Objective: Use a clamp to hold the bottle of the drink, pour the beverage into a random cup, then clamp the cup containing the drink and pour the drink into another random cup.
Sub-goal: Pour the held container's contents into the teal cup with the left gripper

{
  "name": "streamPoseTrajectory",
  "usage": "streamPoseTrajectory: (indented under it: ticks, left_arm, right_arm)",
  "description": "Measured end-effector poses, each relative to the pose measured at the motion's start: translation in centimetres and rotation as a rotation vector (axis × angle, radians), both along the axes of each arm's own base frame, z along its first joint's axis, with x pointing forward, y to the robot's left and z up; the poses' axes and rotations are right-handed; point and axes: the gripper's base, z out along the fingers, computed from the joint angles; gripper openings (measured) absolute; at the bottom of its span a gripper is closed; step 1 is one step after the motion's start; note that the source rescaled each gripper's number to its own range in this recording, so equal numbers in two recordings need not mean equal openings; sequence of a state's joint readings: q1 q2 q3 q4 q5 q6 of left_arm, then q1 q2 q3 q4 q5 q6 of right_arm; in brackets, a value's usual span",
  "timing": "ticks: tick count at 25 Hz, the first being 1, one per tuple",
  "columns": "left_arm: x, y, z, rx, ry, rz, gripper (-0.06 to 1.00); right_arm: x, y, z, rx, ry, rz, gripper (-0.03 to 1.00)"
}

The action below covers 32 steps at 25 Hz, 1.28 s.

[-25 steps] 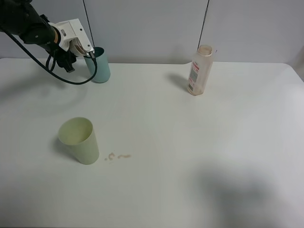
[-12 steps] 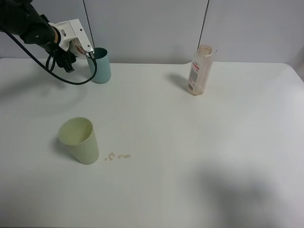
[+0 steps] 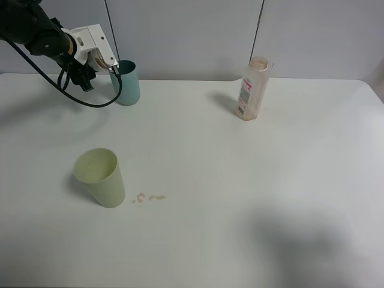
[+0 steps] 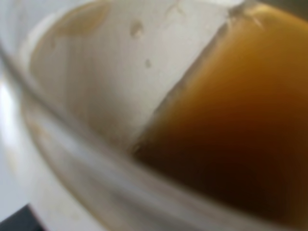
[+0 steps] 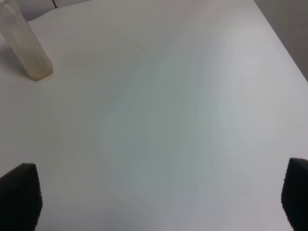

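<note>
Exterior high view, upper left: left gripper pinches a tilted cup of beverage beside the teal cup; right gripper spread.

Left arm: glossy black rounded links at far left of scene, ending in boxy white wrist housing with orange-tan ring at joint. Black cable loops from arm in long slack curve; darker black bracket sits beneath white housing. Right gripper: only two matte black finger tips visible, blunt, slightly textured, one at each side.
</note>
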<state>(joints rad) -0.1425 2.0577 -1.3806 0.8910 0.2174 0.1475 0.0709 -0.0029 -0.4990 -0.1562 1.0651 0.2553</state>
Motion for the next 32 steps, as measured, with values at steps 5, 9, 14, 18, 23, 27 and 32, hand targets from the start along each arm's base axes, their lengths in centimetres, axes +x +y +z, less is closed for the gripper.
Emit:
streamPoseTrajectory:
  ticks: [5, 9, 14, 18, 23, 27, 32]
  left_arm:
    - [0.36, 0.08, 0.63, 0.015, -0.015, 0.005, 0.01]
    - [0.51, -0.1, 0.94, 0.021, -0.023, 0.001, 0.01]
    - [0.45, -0.56, 0.94, 0.03, -0.023, -0.013, 0.01]
    - [0.43, -0.8, 0.95, 0.036, -0.023, -0.022, 0.01]
    - [0.37, -0.6, 0.91, 0.066, -0.014, -0.018, 0.01]
    - [0.37, -0.59, 0.91, 0.07, -0.014, -0.02, 0.01]
    - [0.39, -0.61, 0.94, 0.086, -0.016, -0.032, 0.01]
  right_arm:
    - [0.0, 0.0, 0.0, 0.0, 0.0, 0.0, 1.0]
    - [0.0, 0.0, 0.0, 0.0, 0.0, 0.0, 1.0]
    - [0.0, 0.0, 0.0, 0.0, 0.0, 0.0, 1.0]
    - [0.0, 0.0, 0.0, 0.0, 0.0, 0.0, 1.0]
    - [0.0, 0.0, 0.0, 0.0, 0.0, 0.0, 1.0]
    - [0.0, 0.0, 0.0, 0.0, 0.0, 0.0, 1.0]
    - [0.0, 0.0, 0.0, 0.0, 0.0, 0.0, 1.0]
